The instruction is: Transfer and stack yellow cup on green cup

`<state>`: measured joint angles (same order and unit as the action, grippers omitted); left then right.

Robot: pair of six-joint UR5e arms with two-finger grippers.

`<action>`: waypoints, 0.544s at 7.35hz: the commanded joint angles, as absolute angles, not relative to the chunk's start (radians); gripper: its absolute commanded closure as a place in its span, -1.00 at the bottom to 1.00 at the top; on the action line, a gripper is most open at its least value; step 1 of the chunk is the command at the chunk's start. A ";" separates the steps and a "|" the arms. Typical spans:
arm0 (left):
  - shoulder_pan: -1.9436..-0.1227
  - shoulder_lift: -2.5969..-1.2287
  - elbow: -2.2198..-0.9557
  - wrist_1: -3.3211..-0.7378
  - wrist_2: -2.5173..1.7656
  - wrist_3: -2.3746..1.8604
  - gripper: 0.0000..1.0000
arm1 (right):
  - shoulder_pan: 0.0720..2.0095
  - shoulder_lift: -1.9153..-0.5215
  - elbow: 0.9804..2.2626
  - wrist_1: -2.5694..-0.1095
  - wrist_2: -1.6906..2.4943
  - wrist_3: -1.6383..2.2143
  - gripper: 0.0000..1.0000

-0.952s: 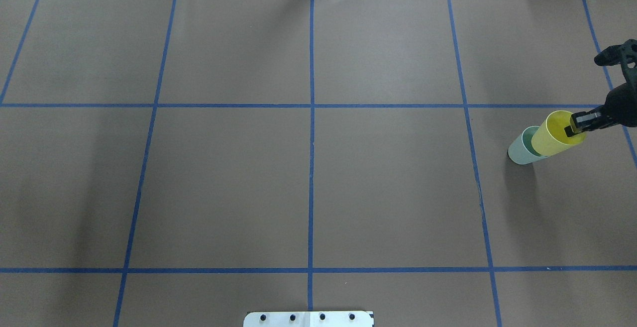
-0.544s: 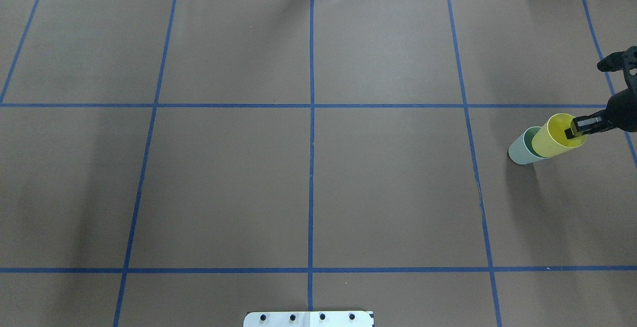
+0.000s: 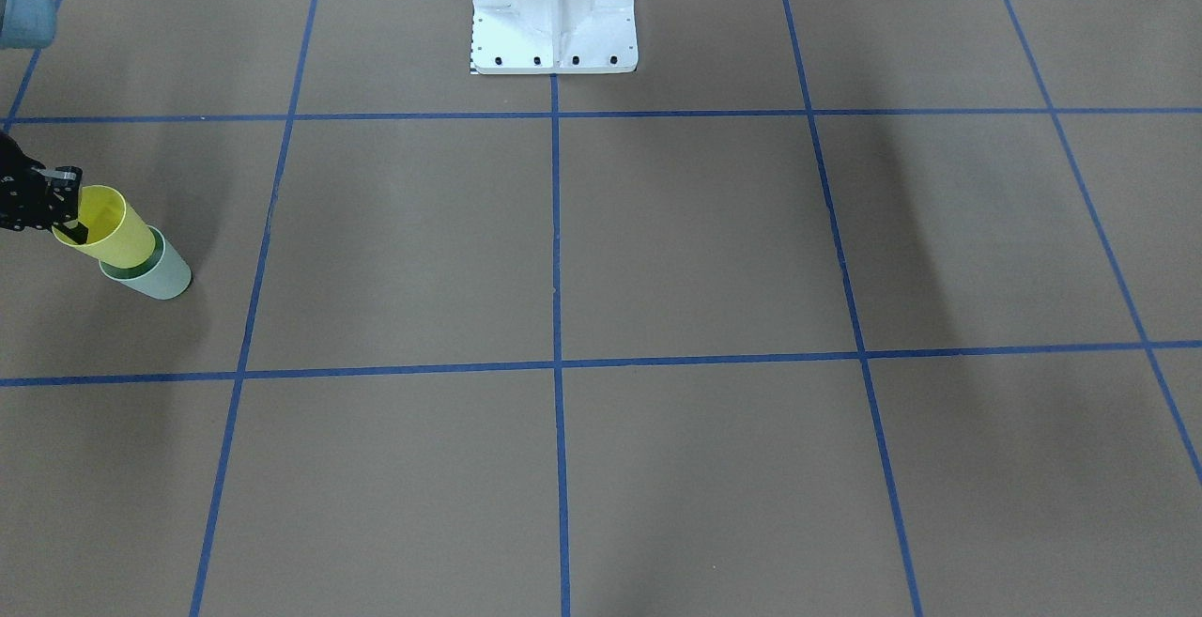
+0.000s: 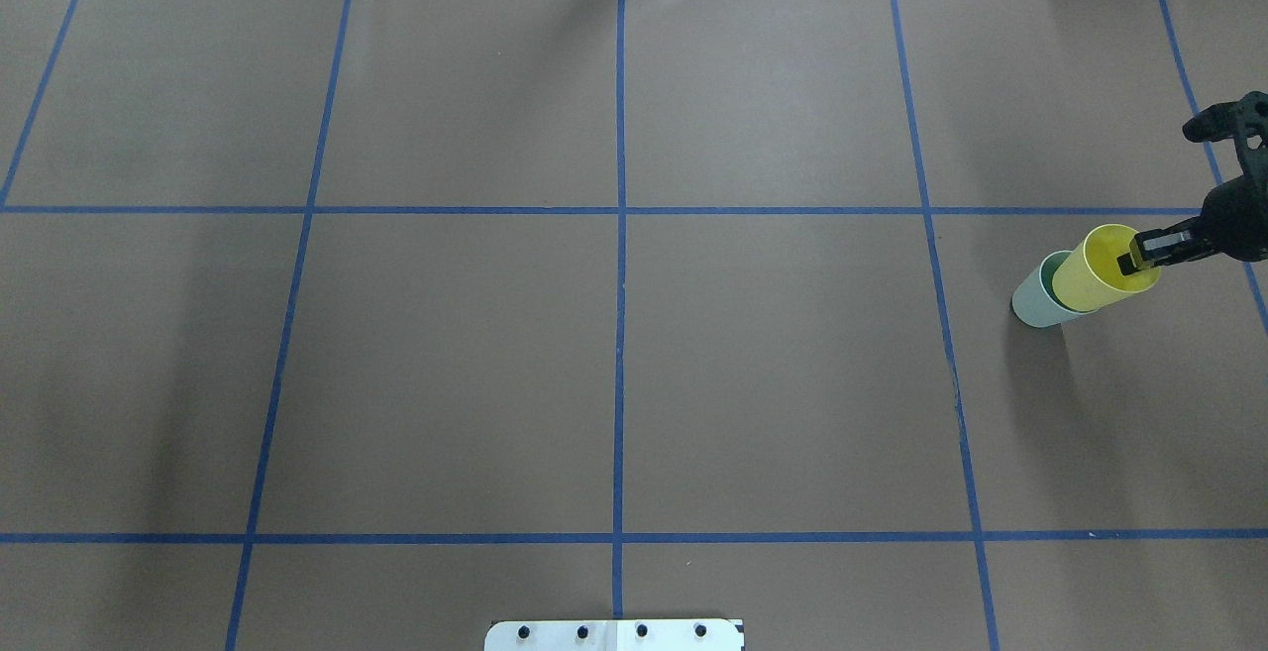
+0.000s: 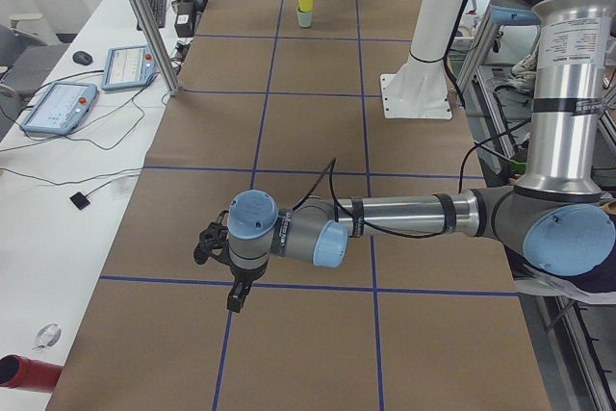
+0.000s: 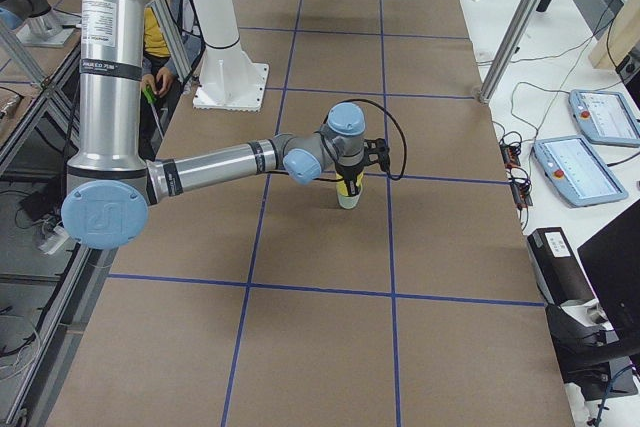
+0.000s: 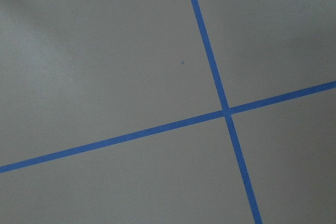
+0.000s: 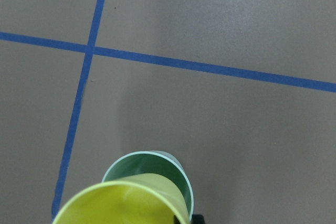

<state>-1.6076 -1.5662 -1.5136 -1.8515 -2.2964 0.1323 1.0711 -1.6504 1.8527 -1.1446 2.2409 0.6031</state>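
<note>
Bright yellow plastic tumbler, plain. Pale mint-green plastic tumbler beneath it, plain too. Brown paper table cover w/ blue tape grid.

A robotics lab: 2 teach pendants and aluminium posts beside a blue-taped table.

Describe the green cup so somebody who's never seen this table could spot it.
On the brown table gridded with blue tape, go to the robot's right end, where the right gripper pinches the yellow cup. The green cup is the pale mint tumbler underneath, holding the yellow one's base.
</note>
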 commanded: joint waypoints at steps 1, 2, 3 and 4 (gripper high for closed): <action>-1.608 -1.566 -1.513 -1.852 -2.296 0.133 -1.00 | 1.069 -1.646 1.852 -1.144 2.240 0.604 1.00; -1.608 -1.566 -1.513 -1.852 -2.296 0.133 -1.00 | 1.069 -1.646 1.852 -1.144 2.240 0.603 1.00; -1.608 -1.566 -1.514 -1.852 -2.298 0.133 -1.00 | 1.069 -1.646 1.853 -1.144 2.240 0.601 1.00; -1.608 -1.566 -1.514 -1.852 -2.296 0.133 -1.00 | 1.068 -1.643 1.853 -1.144 2.240 0.592 -0.98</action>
<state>-1.6076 -1.5662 -1.5133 -1.8515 -2.2970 0.1334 1.0688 -1.6452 1.8523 -1.1443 2.2397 0.6002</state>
